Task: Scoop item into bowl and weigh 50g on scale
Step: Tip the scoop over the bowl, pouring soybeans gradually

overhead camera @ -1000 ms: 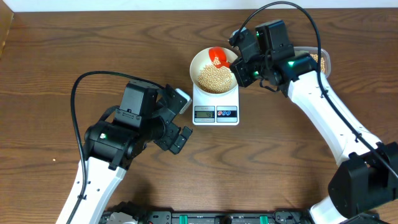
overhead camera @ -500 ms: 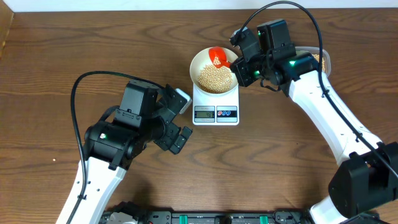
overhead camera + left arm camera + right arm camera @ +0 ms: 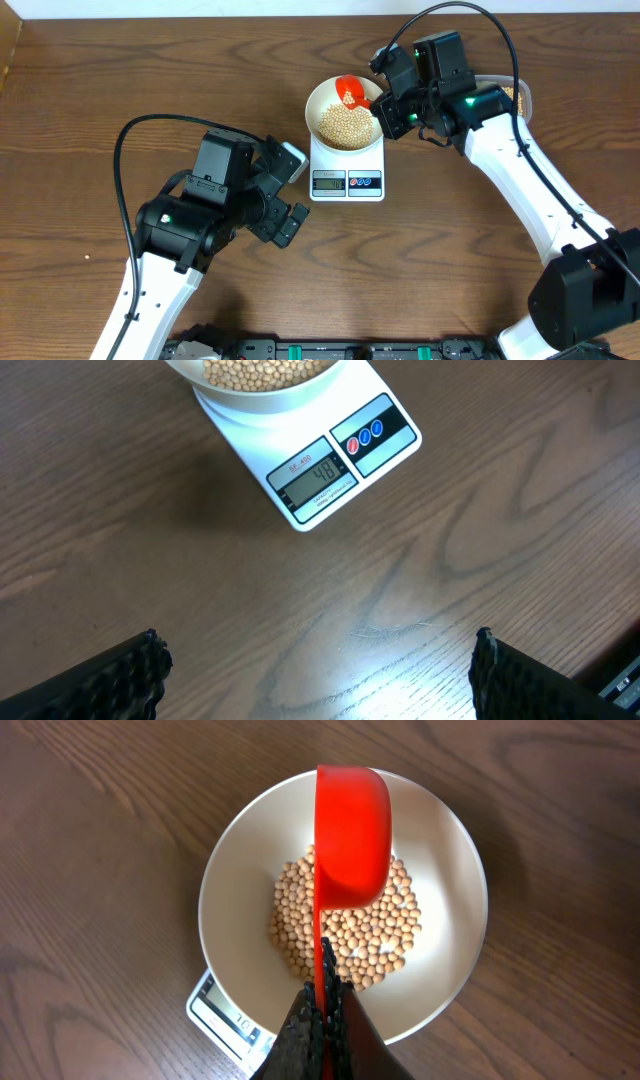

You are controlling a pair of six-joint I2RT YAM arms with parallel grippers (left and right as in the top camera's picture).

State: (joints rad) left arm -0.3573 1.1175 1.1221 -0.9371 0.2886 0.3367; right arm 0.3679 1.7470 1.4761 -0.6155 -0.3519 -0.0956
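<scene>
Two grippers shared the job. Nearest the robot, the left gripper (image 3: 318,645) hung released, jaws spread wide and holding nothing, above bare counter (image 3: 120,540). Just ahead of it stood the scale (image 3: 330,470), whose display (image 3: 315,472) appeared to read 48, so I judged the weighing a touch short of the target.

Farther ahead of that gripper, the bowl (image 3: 455,850) sat on the scale's platform, covering most of it. The beans (image 3: 345,935) lay heaped in the middle of the bowl, below and to the left of the right gripper (image 3: 322,990). That gripper was clenched on the thin handle of the red scoop (image 3: 350,835), which reached out in front of its fingertips over the far half of the bowl. Some beans remained in the scoop.

Beyond and to the outer side of the right gripper, a clear tub (image 3: 515,95) with more beans showed, partly hidden by the arm.

As I judged it, the beans would handle as light, hard and very free-rolling: they pour in a rush and bounce off smooth sides, so the last few want a slow tilt or gentle tap. The scoop looked rigid and light, best held at the handle's end, as it was. The bowl seemed smooth and likely to slide on the platform if nudged.
</scene>
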